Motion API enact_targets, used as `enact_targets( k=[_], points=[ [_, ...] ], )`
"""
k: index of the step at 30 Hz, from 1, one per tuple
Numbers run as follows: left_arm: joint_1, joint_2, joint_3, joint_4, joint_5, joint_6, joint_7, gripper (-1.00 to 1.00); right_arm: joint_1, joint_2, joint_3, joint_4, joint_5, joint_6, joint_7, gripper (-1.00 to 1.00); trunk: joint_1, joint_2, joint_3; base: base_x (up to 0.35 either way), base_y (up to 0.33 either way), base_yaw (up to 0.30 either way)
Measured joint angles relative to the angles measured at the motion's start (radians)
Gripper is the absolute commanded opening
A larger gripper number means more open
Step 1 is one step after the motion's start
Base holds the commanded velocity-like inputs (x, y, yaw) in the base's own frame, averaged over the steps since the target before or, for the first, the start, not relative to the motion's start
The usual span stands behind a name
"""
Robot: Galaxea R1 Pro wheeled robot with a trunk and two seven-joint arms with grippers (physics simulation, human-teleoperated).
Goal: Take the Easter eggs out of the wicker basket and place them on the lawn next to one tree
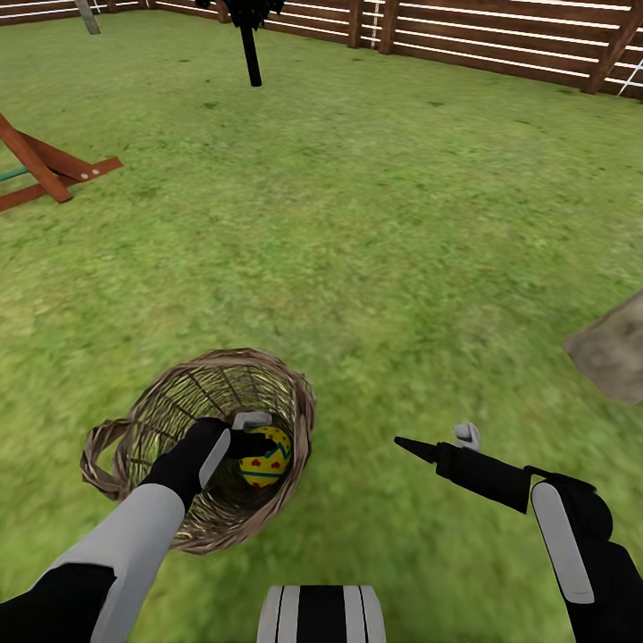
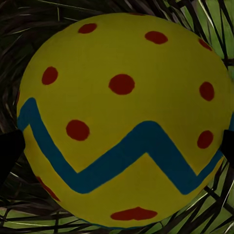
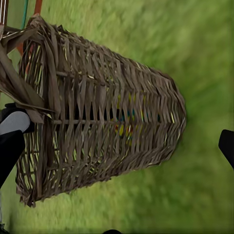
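The wicker basket (image 1: 179, 402) stands on the lawn (image 1: 375, 232) at the lower left of the head view. My left gripper (image 1: 246, 442) reaches down inside it. Its dark fingertips (image 2: 9, 151) press both sides of a yellow Easter egg (image 2: 122, 122) with red dots and a blue zigzag, also seen inside the basket (image 1: 266, 457). Egg colours glint through the weave of the basket (image 3: 97, 122) in the right wrist view. My right gripper (image 1: 433, 438) hangs open over the grass to the basket's right, nothing between its fingers (image 3: 226, 146).
A thick pale grey-brown mottled trunk (image 1: 612, 348) enters at the right edge. A thin near-black columnar tree (image 1: 253, 49) stands far back, a wooden play frame (image 1: 45, 165) at the left. The slat fence (image 1: 500, 36) closes the back.
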Motion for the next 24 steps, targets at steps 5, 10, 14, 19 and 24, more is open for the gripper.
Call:
enact_targets(
  k=[5,10,14,19,24],
  points=[
    [0.0,0.0,0.0,0.0,0.0,0.0,0.0,1.0,0.0,0.0,0.0,0.0,0.0,0.0,0.0,1.0,0.0,0.0,0.0,0.0,0.0,0.0],
    [0.0,0.0,0.0,-0.027,-0.005,-0.001,-0.001,1.0,0.0,0.0,0.0,0.0,0.0,0.0,0.0,1.0,0.001,0.0,-0.008,0.0,0.0,0.0],
    [0.0,0.0,-0.001,-0.037,-0.008,-0.001,-0.002,1.0,0.0,0.0,0.0,0.0,0.0,0.0,0.0,1.0,0.001,-0.001,-0.012,0.0,0.0,0.0],
    [0.0,0.0,-0.001,-0.038,-0.008,-0.001,-0.002,1.0,0.0,0.0,0.0,0.0,0.0,0.0,0.0,1.0,0.001,-0.001,-0.012,0.0,0.0,0.0],
    [0.0,0.0,-0.001,-0.037,-0.011,0.0,-0.004,1.0,0.0,0.0,0.0,0.0,0.0,0.0,0.0,1.0,0.001,-0.001,-0.012,0.0,0.0,0.0]
  ],
)
